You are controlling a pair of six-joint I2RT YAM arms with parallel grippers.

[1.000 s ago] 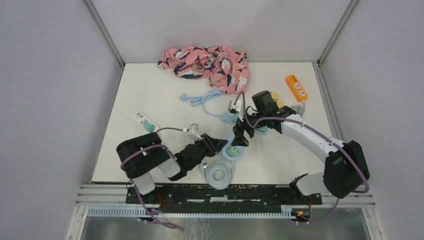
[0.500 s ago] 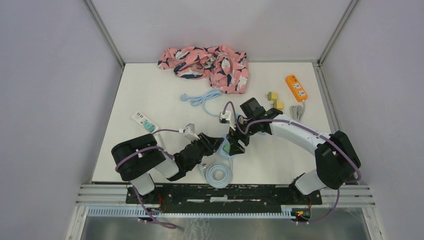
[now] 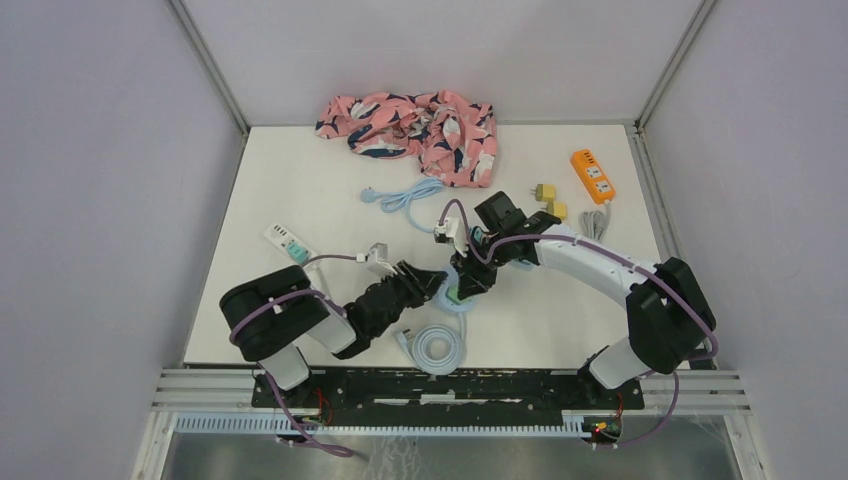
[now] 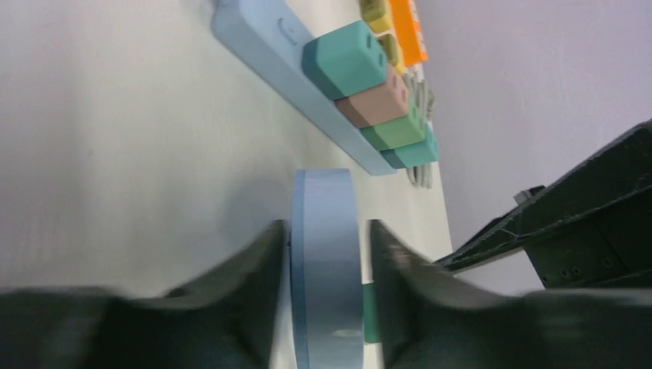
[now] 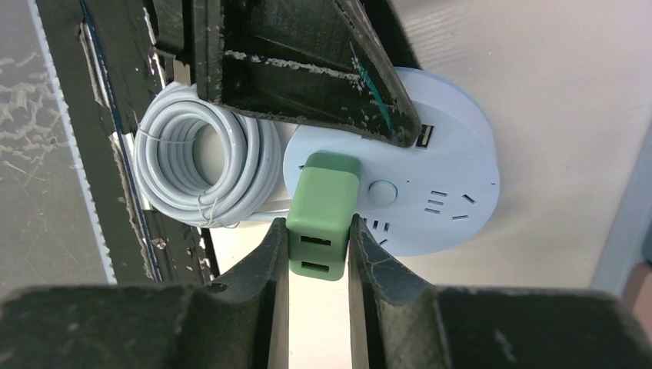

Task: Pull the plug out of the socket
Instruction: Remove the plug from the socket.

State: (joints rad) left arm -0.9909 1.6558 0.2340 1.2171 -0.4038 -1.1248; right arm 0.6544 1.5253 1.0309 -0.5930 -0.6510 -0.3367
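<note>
Your right hand (image 5: 318, 254) pinches the green plug (image 5: 323, 192), seated in the round blue socket (image 5: 450, 192). Your left hand (image 4: 326, 250) is open around the socket's rim. From above, both largely hide it.

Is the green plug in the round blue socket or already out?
In. The right wrist view shows the green plug seated in the round blue socket, with the right gripper shut on its sides.

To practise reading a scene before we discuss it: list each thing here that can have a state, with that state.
Plug: seated in the socket
Socket: rim not clamped
Left hand: open around the socket's rim
Right hand: shut on the plug
Cable: coiled
Blue strip: four adapters plugged in
Cloth: crumpled
</note>
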